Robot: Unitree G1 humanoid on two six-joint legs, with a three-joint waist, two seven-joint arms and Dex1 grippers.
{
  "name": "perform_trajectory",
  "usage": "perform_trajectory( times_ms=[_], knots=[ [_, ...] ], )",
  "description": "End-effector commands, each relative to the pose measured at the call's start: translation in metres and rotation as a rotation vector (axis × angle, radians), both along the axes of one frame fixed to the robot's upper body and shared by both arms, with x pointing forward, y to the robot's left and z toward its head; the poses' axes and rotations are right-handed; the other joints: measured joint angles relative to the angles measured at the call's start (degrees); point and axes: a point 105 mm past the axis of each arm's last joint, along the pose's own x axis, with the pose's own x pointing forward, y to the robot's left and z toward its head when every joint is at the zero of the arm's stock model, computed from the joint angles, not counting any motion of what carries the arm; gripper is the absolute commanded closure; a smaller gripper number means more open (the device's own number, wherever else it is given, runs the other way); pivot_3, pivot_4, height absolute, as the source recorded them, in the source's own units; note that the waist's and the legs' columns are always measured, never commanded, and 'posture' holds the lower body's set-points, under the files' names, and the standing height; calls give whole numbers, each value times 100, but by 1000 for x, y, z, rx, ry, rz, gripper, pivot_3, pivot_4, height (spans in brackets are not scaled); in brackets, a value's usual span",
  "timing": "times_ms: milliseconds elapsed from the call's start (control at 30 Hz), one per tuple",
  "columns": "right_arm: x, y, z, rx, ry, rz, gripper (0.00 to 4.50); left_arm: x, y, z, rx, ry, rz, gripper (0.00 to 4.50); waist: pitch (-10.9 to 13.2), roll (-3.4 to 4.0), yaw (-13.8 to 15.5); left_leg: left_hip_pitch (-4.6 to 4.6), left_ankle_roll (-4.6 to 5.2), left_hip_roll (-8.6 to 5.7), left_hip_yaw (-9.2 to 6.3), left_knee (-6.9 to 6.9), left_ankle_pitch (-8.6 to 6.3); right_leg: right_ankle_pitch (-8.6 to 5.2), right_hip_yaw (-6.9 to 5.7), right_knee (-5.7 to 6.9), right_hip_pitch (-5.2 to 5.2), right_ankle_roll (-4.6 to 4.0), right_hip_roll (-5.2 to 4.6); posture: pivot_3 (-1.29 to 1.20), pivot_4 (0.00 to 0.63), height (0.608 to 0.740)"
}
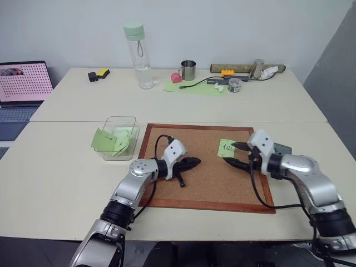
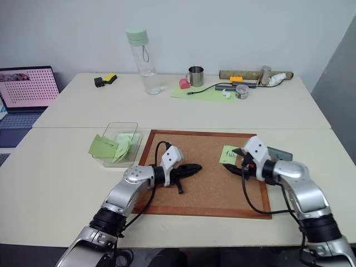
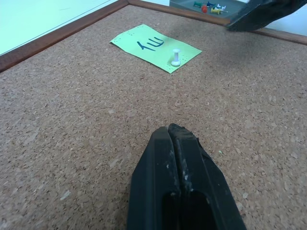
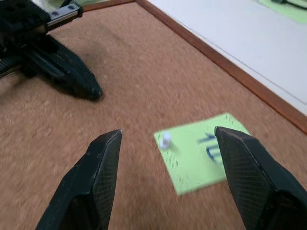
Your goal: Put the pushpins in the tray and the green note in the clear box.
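The green note [image 1: 227, 148] with black marks lies on the cork board's right part, held by a white pushpin [image 3: 176, 57]. My right gripper [image 1: 236, 153] is open just above the board. Its fingertips straddle that pin [image 4: 165, 140] and the note's near edge [image 4: 201, 151]. Behind it, off the board's right edge, sits the dark grey tray [image 1: 282, 149], with several coloured pushpins [image 3: 208, 6] in it. My left gripper [image 1: 194, 162] hovers shut and empty over the board's middle, pointing toward the note. The clear box [image 1: 119, 137] stands left of the board.
The box holds several light-green notes [image 1: 111, 140]. The framed cork board [image 1: 167, 189] lies at the near table's centre. On the far table are a water bottle [image 1: 139, 55], a metal mug [image 1: 188, 70], a pale-green sheet [image 1: 192, 87] and small clutter. A laptop [image 1: 22, 83] stands far left.
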Motion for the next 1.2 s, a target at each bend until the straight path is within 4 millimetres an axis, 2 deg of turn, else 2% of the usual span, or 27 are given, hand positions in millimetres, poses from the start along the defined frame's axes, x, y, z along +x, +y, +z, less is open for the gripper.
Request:
perform_trajectory(
  times_ms=[33, 100, 200, 500, 667, 867, 1000, 1200],
  knots=[
    [10, 5, 2, 25, -37, -2, 1264, -2, 7, -14, 42, 46, 18, 4500, 0, 0, 0, -1, -1, 0, 0, 0, 0, 0, 0, 0, -1, 0, 0, 0, 150, 740],
    [12, 5, -3, 33, -24, -4, 1264, -2, 8, -14, 42, 46, 19, 4500, 0, 0, 1, -2, -1, -1, 2, 0, 1, 0, 2, -2, -1, 0, 0, 0, 150, 740],
    [15, 3, -7, 54, -8, -13, 1689, -2, 8, -14, 42, 47, 22, 4500, 0, 0, 0, 0, -1, 0, 0, 0, 1, 0, 0, -1, -1, 0, 0, 0, 150, 740],
    [14, 4, -12, 110, 28, -13, 3590, -4, 8, -15, 41, 49, 24, 4500, 0, 0, -1, 0, 0, 0, 1, -1, 0, 0, 1, 0, -1, 0, 0, 0, 150, 740],
    [13, 3, -12, 117, 31, -13, 4486, -4, 9, -16, 42, 49, 26, 4500, 0, 0, -3, 0, 0, 0, 1, -1, 0, 0, 1, 0, -1, 0, 0, 0, 150, 740],
    [11, 5, -4, 133, 22, 8, 4494, -3, 11, -17, 35, 57, 43, 4500, 0, 1, -4, -1, 0, 0, 1, -1, 0, 0, 1, -1, -2, 0, 0, 0, 150, 740],
    [7, 8, 12, 126, -31, 48, 4494, 0, 11, -15, 19, 59, 68, 4500, 0, 1, -3, -1, 0, 0, 1, -1, 0, 0, 1, -1, -2, 0, 0, 0, 150, 740],
    [1, 8, 34, 56, -125, 102, 4494, 15, 9, -1, -54, 37, 142, 4500, 0, 1, 4, -1, 0, 0, -3, -1, 0, 0, -2, 1, -1, 0, 0, 0, 150, 740]
  ],
)
